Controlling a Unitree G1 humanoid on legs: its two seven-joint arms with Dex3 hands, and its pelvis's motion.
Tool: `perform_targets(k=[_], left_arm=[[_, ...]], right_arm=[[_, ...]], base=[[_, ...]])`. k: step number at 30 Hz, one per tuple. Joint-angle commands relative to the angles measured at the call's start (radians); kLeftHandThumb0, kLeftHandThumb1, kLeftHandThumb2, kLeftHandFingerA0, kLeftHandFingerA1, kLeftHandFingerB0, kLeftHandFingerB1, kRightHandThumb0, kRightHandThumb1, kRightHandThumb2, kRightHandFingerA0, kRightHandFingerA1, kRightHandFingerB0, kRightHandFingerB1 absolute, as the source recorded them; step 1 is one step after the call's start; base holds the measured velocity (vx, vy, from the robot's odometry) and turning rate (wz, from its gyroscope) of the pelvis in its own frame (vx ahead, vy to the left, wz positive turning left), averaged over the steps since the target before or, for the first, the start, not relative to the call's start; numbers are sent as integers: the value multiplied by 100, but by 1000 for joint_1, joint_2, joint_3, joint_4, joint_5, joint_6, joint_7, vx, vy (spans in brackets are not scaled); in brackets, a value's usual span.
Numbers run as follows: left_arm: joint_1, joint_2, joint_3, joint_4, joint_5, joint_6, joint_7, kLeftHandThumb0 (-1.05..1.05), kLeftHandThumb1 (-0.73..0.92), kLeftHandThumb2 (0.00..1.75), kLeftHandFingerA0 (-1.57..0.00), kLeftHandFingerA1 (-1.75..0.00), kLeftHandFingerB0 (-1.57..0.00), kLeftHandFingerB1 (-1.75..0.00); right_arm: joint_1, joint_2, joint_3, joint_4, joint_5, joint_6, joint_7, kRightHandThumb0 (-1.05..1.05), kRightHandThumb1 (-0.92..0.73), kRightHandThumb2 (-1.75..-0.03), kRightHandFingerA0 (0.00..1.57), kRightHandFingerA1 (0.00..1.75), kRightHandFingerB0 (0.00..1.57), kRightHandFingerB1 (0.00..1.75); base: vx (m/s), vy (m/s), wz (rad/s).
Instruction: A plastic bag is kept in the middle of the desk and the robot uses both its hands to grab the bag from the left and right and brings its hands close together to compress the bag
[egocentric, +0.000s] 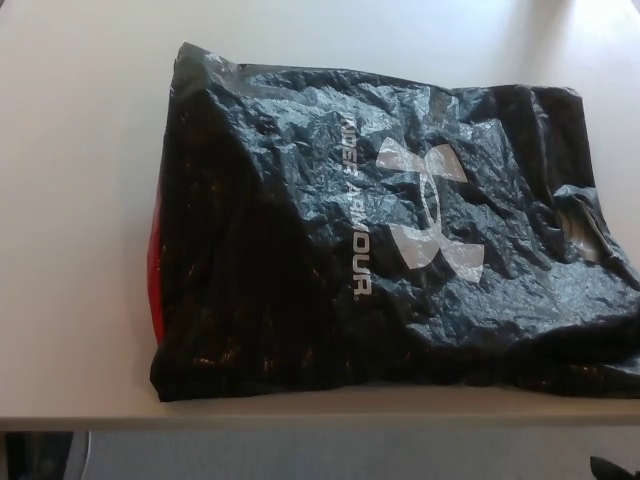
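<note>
of the robot's hands, only the tip of the right one shows in the head view, so whether their fingers are released, clenched or grasping anything cannot be told. the black plastic bag (390, 240) lies flat and crinkled on the pale desk (80, 150), filling most of the picture — its right end runs off the right edge, its near side lies just short of the desk's front edge. white "under armour" lettering and the logo (430, 205) run sideways across the bag's middle, a strip of red (154, 290) peeks out along its left side, and the small dark tip of the right hand sits at the bottom right corner.
</note>
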Motion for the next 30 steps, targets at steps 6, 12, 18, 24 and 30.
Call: perform_targets(k=[6, 12, 18, 24, 30], left_arm=[[118, -31, 124, -264, -197, -410, -89, -34, 57, 114, -2, -48, 0, -47], [137, -38, 132, -272, -192, -456, -101, -33, 58, 115, -1, -48, 0, -47], [130, -48, 178, -343, -180, -450, -56, -77, 78, 103, -17, -44, -12, -39], [16, 61, 340, -483, -290, -343, -23, -76, 92, 70, -24, -37, -17, -28], [-143, 188, 478, -644, -387, -236, 25, -77, 79, 104, -16, -45, -12, -40]], right_arm=[[89, -4, -56, -222, 198, -469, 81, -76, -77, -109, 0, 38, 11, 35], [108, -2, -60, -229, 207, -504, 84, -68, -75, -110, 3, 37, 3, 33], [116, 17, -79, -273, 226, -528, 64, -68, -77, -115, 1, 32, 0, 27], [-15, 11, -196, -378, 229, -480, -9, -90, -86, -118, 1, 20, 0, 10], [-235, -31, -326, -491, 210, -341, -76, -85, -87, -118, 1, 15, 0, 11]], base=[[0, 0, 0], [0, 0, 0], [0, 0, 0], [0, 0, 0], [0, 0, 0]])
